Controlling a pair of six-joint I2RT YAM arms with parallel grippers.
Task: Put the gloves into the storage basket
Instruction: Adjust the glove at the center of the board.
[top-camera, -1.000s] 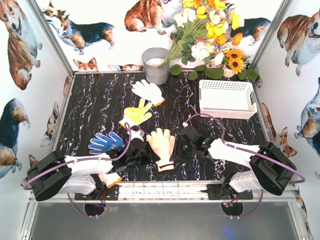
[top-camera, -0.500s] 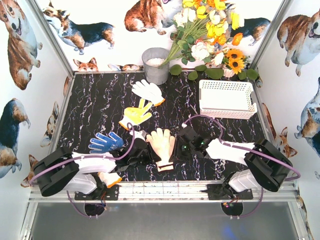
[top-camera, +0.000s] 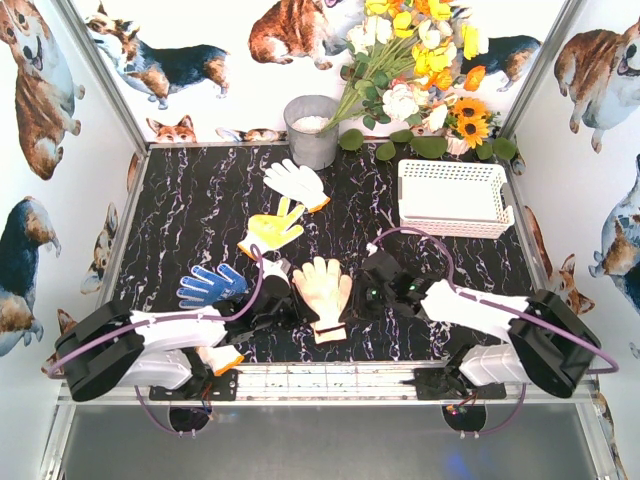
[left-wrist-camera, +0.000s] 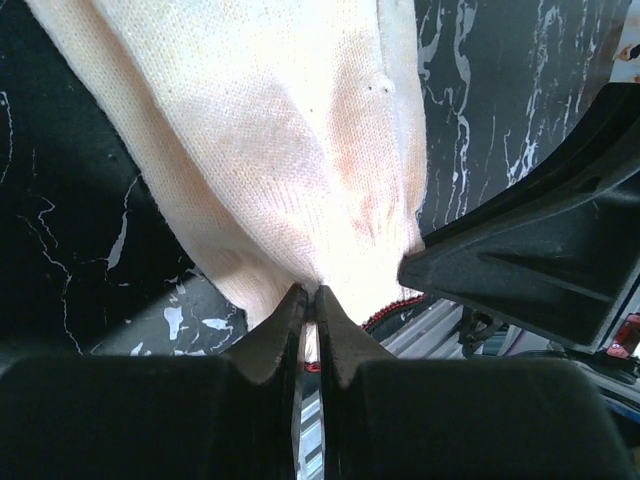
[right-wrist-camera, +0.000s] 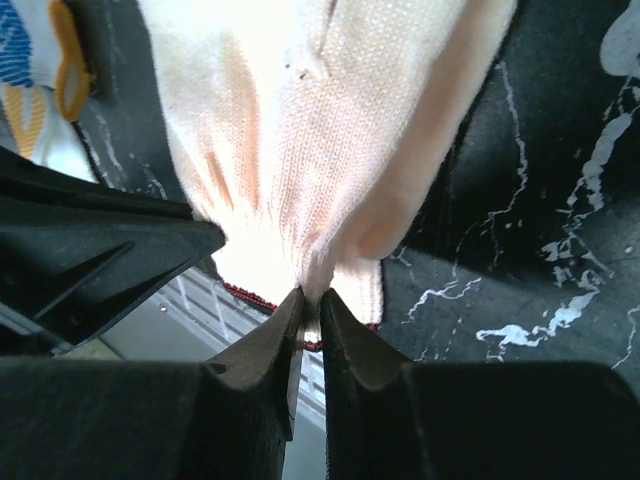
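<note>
The storage basket (top-camera: 455, 197) sits in the table's (top-camera: 200, 200) far right corner, the bucket (top-camera: 311, 131) at mid far edge, and 5 gloves lie left of the basket: the rear glove (top-camera: 295, 182) just before the bucket, the middle glove (top-camera: 272, 229) nearer, the left glove (top-camera: 210, 285) nearer and leftward, the front glove (top-camera: 322, 290) at mid near edge, and another partly under the left arm.

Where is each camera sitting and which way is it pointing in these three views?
Top external: above and behind the bases, facing down on the table; left arm and right arm show.
Left wrist: on the left arm, looking past the left gripper, shut on the beige glove cuff.
Right wrist: likewise, right gripper pinching that cuff.
Shared: all show the beige glove.
</note>
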